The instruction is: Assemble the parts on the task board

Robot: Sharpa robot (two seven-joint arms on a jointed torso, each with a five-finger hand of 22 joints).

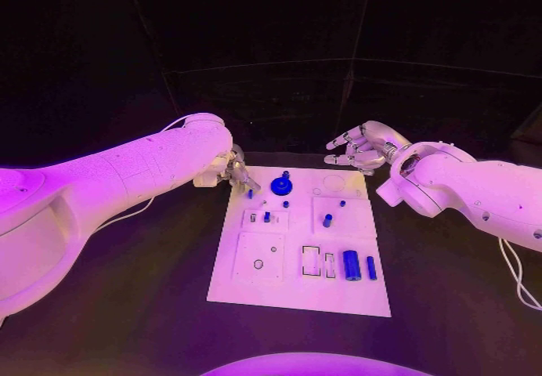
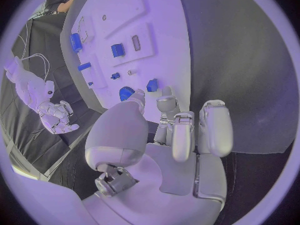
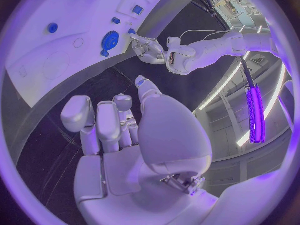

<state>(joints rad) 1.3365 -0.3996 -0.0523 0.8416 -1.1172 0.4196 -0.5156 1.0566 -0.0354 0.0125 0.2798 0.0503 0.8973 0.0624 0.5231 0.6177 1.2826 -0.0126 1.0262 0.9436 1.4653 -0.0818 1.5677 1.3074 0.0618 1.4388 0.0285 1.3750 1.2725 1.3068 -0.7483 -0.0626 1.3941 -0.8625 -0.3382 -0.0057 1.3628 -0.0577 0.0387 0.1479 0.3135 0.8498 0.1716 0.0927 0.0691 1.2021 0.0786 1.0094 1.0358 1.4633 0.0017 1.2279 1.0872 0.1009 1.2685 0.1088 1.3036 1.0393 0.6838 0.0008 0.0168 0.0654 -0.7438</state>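
1. Black table (image 1: 135,298) carries the white task board (image 1: 303,294) in its middle, long side running away from the robot.
2. At the board's far edge stands a round blue part with a knob (image 1: 281,186); nearer than it on the board are small blue pegs (image 1: 266,217) and a short blue piece (image 1: 327,221).
3. Toward the board's near end a blue cylinder (image 1: 352,265) lies on its side, with a thin blue bar (image 1: 370,268) just beside it on the right.
4. Left of the cylinder are two empty rectangular slots (image 1: 311,261).
5. The left hand (image 1: 232,172) is at the board's far left corner, fingertips (image 2: 166,102) down near the round blue part; the left wrist view shows the fingers held together and slightly bent, nothing between them.
6. Whether the fingertips touch the board I cannot tell.
7. The right hand (image 1: 359,149) hangs beyond the board's far right corner, off the board, fingers spread and lightly curled, holding nothing.
8. In the right wrist view its fingers (image 3: 112,122) stand apart from the thumb, with the board beyond them.
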